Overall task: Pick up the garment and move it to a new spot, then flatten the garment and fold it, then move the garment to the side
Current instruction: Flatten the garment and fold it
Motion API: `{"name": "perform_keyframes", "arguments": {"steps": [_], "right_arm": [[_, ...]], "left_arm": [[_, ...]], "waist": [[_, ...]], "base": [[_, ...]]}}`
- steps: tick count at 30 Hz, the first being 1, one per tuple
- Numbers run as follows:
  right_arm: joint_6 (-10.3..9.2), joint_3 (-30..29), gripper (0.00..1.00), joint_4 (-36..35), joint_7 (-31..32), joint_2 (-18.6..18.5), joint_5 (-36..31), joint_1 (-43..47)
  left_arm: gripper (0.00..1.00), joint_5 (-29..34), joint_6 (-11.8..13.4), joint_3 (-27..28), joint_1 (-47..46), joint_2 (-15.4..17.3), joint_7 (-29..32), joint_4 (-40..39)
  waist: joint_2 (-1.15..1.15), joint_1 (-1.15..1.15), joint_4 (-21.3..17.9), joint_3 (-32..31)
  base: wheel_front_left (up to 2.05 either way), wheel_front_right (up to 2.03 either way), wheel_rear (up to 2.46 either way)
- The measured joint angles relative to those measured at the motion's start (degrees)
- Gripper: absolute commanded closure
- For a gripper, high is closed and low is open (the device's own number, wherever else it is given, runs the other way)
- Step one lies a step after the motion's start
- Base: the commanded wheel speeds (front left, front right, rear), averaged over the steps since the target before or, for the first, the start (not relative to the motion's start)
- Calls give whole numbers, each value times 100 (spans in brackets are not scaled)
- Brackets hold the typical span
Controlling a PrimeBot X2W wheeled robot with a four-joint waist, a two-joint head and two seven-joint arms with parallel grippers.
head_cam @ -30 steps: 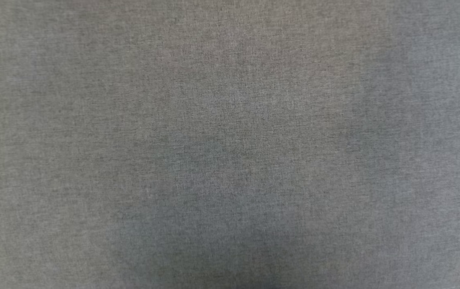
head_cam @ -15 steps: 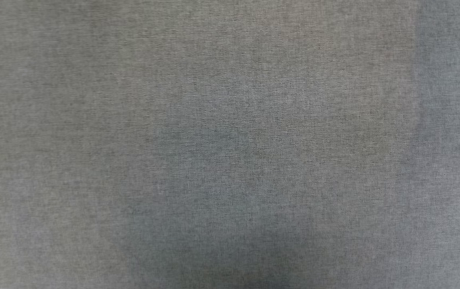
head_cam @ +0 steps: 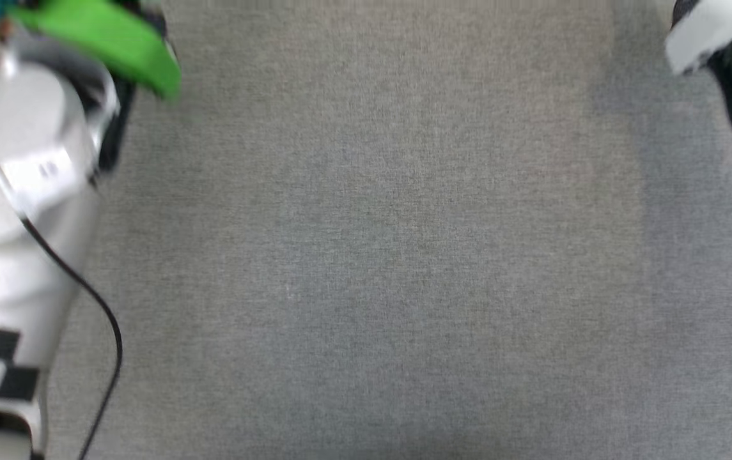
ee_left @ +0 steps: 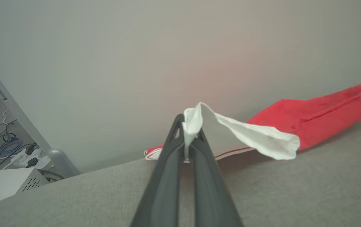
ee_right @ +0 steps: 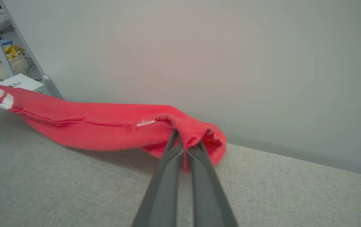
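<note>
1. Left tool (ee_left: 189, 140): fingers pressed together, pinching a bunch of the white sleeve (ee_left: 256, 138) of the garment (ee_left: 319, 116).
2. Right tool (ee_right: 185, 143): fingers pressed together, pinching a bunched red edge at the garment's opposite end.
3. Location: the garment is slung between the two tools as a gathered, sagging band over the far part of the grey tabletop (head_cam: 366, 255). Whether its lowest folds touch the surface cannot be told.
4. Key relation: the long axis runs straight from one tool to the other, across the robot's front. Each arm holds its own end, so neither is nearer.
5. Judgement: the flattening step is in hand. Laying the garment flat calls for both tools to keep lowering together.
</note>
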Motion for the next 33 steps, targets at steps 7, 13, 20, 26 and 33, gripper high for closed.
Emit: {"name": "perform_keyframes", "arguments": {"steps": [7, 13, 20, 26, 33], "right_arm": [[0, 503, 100, -477, 156, -264, 801, 1232], [0, 732, 100, -780, 247, -514, 1363, 1998], [0, 876, 100, -988, 235, -671, 1780, 2646], [0, 957, 100, -1126, 324, -846, 2114, 3129], [0, 1076, 100, -1468, 642, -1139, 2541, 3780]], "left_arm": [[100, -326, 428, -31, 2038, 235, 121, -800], [100, -627, 762, 105, 3311, 554, 267, -1496], [100, -737, 1079, 198, 4400, 931, 439, -2141], [100, -806, 1204, 31, 4981, 1031, 651, -2547], [100, -750, 1209, -325, 5355, 1113, 884, -2777]], "waist": [[0, 0, 99, -693], [0, 0, 197, -1235], [0, 0, 319, -1773], [0, 0, 421, -2121], [0, 0, 501, -2463]], "base": [[0, 0, 0], [0, 0, 0], [0, 0, 0], [0, 0, 0], [0, 0, 0]]}}
